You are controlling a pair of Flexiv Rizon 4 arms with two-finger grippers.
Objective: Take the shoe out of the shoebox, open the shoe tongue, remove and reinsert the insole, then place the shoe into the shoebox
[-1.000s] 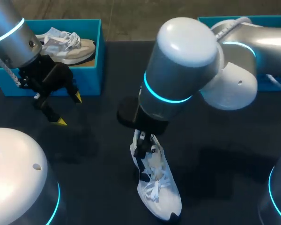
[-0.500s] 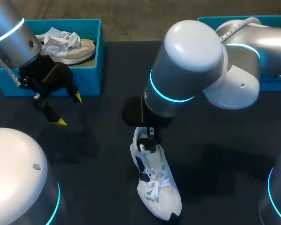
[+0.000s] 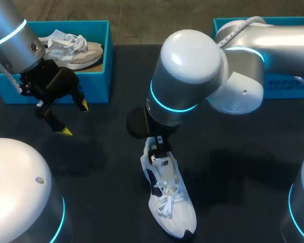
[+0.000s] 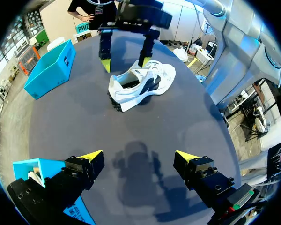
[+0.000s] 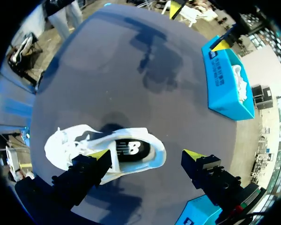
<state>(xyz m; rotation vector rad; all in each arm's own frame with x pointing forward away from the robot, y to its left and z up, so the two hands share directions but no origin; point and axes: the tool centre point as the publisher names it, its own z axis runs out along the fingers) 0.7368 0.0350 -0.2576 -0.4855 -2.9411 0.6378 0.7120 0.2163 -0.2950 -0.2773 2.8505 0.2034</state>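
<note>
A white shoe with navy panels (image 3: 168, 198) lies on its sole on the dark table, toe toward me. My right gripper (image 3: 158, 147) hangs just over its heel end. In the right wrist view the right gripper (image 5: 146, 154) is open, and the shoe (image 5: 91, 151) shows its insole (image 5: 131, 150) under and between the fingers. The left wrist view shows the shoe (image 4: 143, 84) well ahead of my left gripper (image 4: 139, 157), which is open and empty. In the head view my left gripper (image 3: 74, 118) hovers in front of the left shoebox (image 3: 104, 66).
The left blue shoebox holds a beige and white shoe (image 3: 73, 48). A second blue shoebox (image 3: 294, 88) stands at the back right, mostly hidden by my right arm (image 3: 192, 76). The same box (image 4: 50, 70) shows in the left wrist view beyond the shoe.
My right arm's elbow swung slightly right, then back left, with its gripper staying over the shoe's heel. The shoe and my left arm have not moved.
</note>
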